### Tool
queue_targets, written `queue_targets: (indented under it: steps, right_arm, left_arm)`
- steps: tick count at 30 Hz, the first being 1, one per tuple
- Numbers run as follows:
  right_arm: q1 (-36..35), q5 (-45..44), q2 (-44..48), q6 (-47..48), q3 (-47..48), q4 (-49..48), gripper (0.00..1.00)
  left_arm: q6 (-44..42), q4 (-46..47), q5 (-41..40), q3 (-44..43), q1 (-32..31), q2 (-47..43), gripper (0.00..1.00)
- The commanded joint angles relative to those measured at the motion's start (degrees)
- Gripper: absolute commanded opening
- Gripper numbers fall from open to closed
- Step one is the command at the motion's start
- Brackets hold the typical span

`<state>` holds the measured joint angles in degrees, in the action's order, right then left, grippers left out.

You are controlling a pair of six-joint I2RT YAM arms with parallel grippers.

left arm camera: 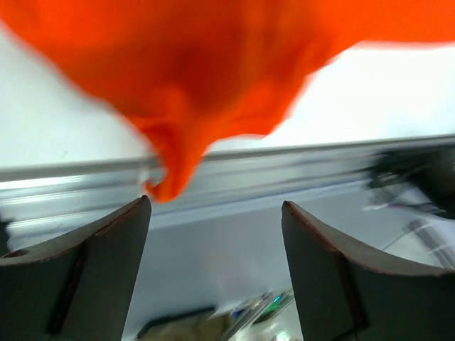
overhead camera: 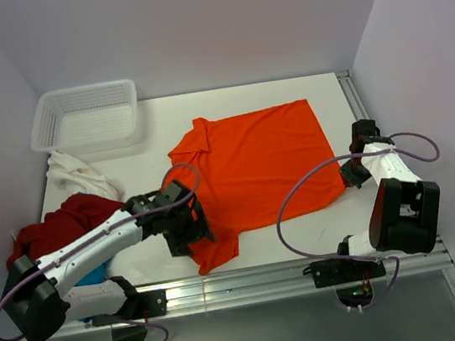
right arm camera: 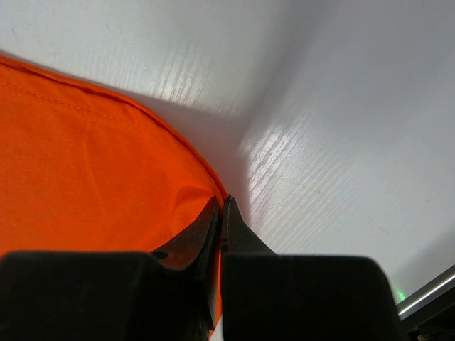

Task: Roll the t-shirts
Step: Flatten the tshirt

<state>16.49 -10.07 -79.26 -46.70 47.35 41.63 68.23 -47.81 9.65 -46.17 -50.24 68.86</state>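
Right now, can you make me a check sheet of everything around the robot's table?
Surface: white table, bare at the back.
Job's things: orange shirt spread out mid-table; red shirt, white shirt and a bit of blue cloth heaped at the left.
Clutter: white basket in the back left corner, nothing seen inside.
Grippers: left gripper open by the orange shirt's near corner; right gripper shut at its right edge, and I can't tell if it pinches cloth.
Cables: purple cables loop off both arms.
Surroundings: pale walls around; metal rail along the near edge.
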Motion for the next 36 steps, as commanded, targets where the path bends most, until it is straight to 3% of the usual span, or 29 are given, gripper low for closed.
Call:
queue_targets:
  steps: [1,4,8,16,26,36]
  right_arm:
    - [-0.14,-0.92,0.69,0.38,1.43,0.39,0.00]
    - [-0.23,-1.10,1.30,0.38,1.34,0.12,0.00]
    - [-0.14,-0.22,2.01,0.20,0.55,-0.67,0.00]
    - [-0.23,0.57,3.06,-0.41,-0.77,-1.55,0.00]
    - [-0.14,0.40,2.89,0.03,-1.74,-2.25,0.00]
    - [-0.23,0.31,3.85,0.91,-3.06,-2.52,0.00]
  left_arm:
    - [-6.96,-0.79,-2.01,-5.94,7.48,1.71,0.79]
    - [-10.65,-0.53,-2.61,-9.36,16.10,3.38,0.77]
    - [-13.12,-1.14,-5.95,-13.32,21.75,6.10,0.75]
    - [-17.07,3.41,-9.38,-10.17,33.52,6.99,0.61]
    - [-18.04,8.52,-11.24,-8.50,35.91,13.65,0.55]
    - [-19.89,15.90,-9.92,-12.18,36.00,25.00,0.29]
